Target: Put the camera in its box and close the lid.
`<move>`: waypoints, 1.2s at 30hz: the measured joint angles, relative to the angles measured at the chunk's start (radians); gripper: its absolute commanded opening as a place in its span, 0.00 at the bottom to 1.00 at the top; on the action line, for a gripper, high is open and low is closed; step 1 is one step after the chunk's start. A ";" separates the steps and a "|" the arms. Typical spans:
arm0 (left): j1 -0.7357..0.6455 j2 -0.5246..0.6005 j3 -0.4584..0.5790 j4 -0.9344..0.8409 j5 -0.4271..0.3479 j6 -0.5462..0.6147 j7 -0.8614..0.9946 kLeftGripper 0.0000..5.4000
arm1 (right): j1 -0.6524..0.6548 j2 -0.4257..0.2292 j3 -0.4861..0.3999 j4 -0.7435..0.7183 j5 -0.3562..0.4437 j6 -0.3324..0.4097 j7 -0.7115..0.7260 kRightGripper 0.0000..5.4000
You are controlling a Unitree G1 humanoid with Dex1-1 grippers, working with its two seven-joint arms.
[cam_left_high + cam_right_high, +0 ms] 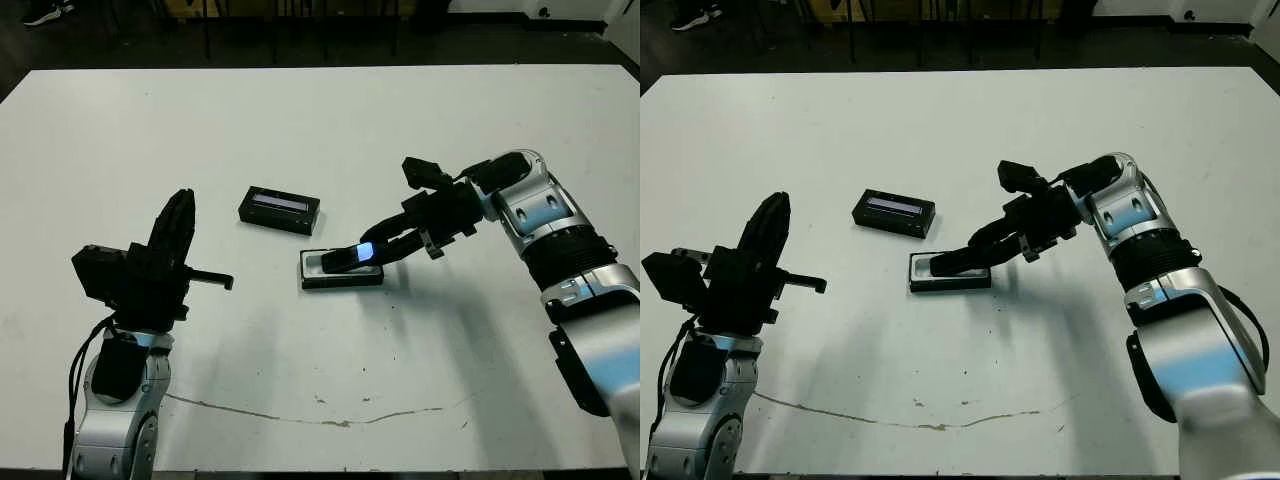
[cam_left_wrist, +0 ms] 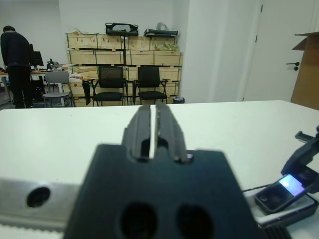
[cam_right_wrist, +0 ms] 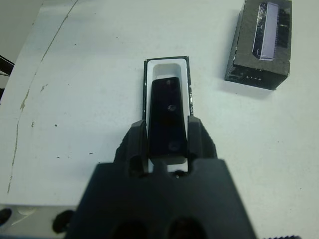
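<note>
Camera [image 3: 168, 119] near end hidden between right end effector [image 3: 168, 142] fingers; seating in box [image 3: 167, 67] perhaps partial.

My desk [image 1: 300, 110] looked like smooth white laminate, slightly dulled, with a thin brownish crack and a few specks near its front edge. The camera [image 3: 167, 117] in my right pincer [image 3: 167, 142] had a glossy black face, and its small screen [image 1: 367, 250] glowed bluish-white. The box [image 3: 167, 65] showed matt black walls and a smooth white lining. The lid [image 1: 280, 209] was matt black like card, with a glossy pale strip. My left pincer [image 2: 154, 130] looked like matt black plastic, and my forearms were satin silver metal.
</note>
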 measured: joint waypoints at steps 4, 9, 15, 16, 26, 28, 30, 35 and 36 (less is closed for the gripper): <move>0.000 -0.001 0.000 0.000 0.000 0.000 0.000 0.00 | 0.000 0.000 0.010 0.003 0.005 0.002 0.002 0.11; 0.000 -0.001 -0.001 0.002 0.001 -0.005 0.000 0.00 | 0.000 0.001 0.010 -0.011 0.003 0.025 0.001 0.11; 0.003 -0.001 -0.004 0.001 0.001 -0.005 0.000 0.00 | 0.007 0.007 0.010 -0.033 -0.008 0.024 -0.035 0.11; 0.004 -0.001 -0.004 0.001 0.001 -0.005 0.000 0.00 | 0.011 0.010 0.010 -0.035 -0.008 0.024 -0.041 0.11; 0.007 -0.002 -0.006 0.001 0.004 -0.005 0.003 0.00 | 0.035 0.032 0.022 -0.050 -0.042 0.012 -0.077 0.11; 0.008 -0.002 -0.006 0.001 0.006 -0.005 0.004 0.00 | 0.045 0.033 0.029 -0.064 -0.055 0.005 -0.090 0.11; 0.008 -0.003 -0.007 0.001 0.008 -0.005 0.004 0.00 | 0.053 0.032 0.039 -0.091 -0.074 -0.014 -0.108 0.11; 0.009 -0.003 -0.008 0.001 0.013 -0.006 0.006 0.00 | 0.061 0.036 0.043 -0.114 -0.080 0.009 -0.116 0.11; 0.009 -0.003 -0.008 0.001 0.014 -0.006 0.007 0.00 | 0.061 0.037 0.043 -0.114 -0.080 0.017 -0.116 0.11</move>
